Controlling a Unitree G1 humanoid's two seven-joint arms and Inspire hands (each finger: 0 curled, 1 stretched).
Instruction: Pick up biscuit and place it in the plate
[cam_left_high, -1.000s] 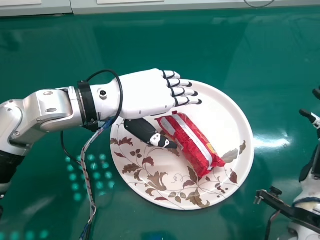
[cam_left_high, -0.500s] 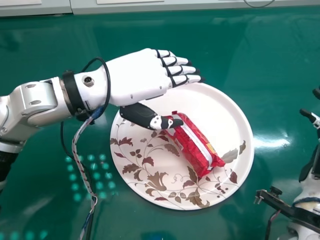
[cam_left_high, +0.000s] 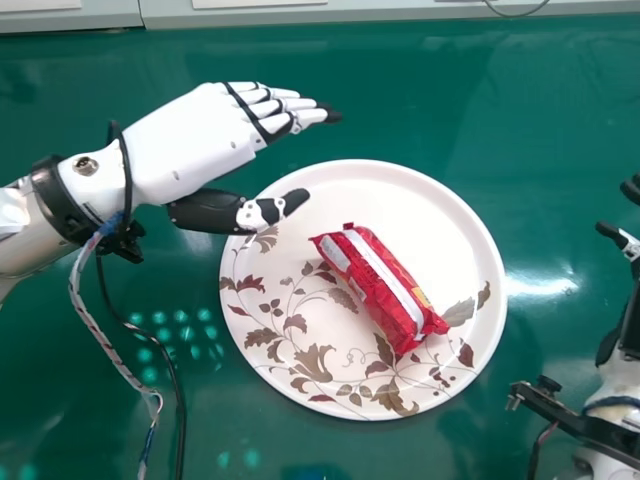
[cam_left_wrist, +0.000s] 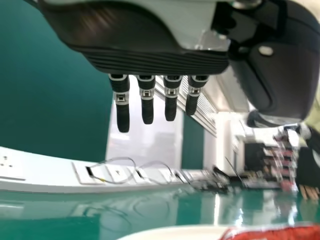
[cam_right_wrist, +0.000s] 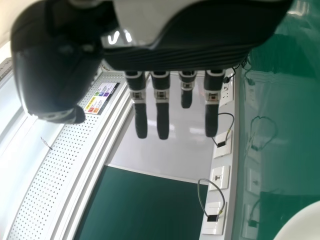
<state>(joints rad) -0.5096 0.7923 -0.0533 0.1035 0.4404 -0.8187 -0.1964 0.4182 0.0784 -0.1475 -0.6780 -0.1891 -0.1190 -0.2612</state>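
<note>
Biscuit is red with a whitish stripe. Plate is off-white, brown and maroon leaf pattern. Table is green. Left hand is white and black.

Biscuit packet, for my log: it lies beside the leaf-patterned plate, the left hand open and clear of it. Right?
No: the head view shows the biscuit packet on the leaf-patterned plate. The left hand is indeed open and clear of it.

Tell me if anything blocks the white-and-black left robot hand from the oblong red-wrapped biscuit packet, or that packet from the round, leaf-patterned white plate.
Nothing visible stands between the left robot hand and the packet, just a bare stretch of plate. Nothing blocks the packet's way either: it already lies there.
</note>
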